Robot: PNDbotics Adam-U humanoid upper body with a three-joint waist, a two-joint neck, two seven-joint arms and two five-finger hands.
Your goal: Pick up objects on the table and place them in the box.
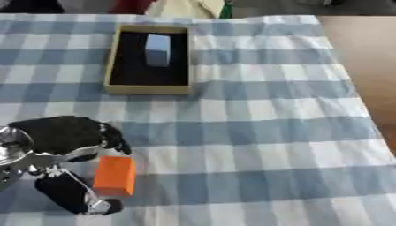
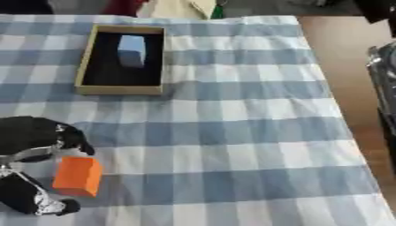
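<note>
An orange block (image 1: 114, 175) lies on the checked cloth near the front left. My left hand (image 1: 62, 134) comes in from the lower left and straddles it: the black fingers (image 1: 111, 137) curve just above the block's far end and the thumb (image 1: 74, 196) reaches along its near left side. I see no lift; the block rests on the cloth. The shallow tan box (image 1: 110, 66) with a black inside stands at the far left, and a pale blue block (image 1: 158, 49) lies in it. Only part of my right arm (image 2: 384, 70) shows at the right edge.
The blue-and-white checked cloth (image 1: 255, 132) covers the table from the box to the front edge. Bare brown tabletop (image 1: 367, 53) runs along the right side. Some coloured things (image 1: 185, 8) sit beyond the far edge.
</note>
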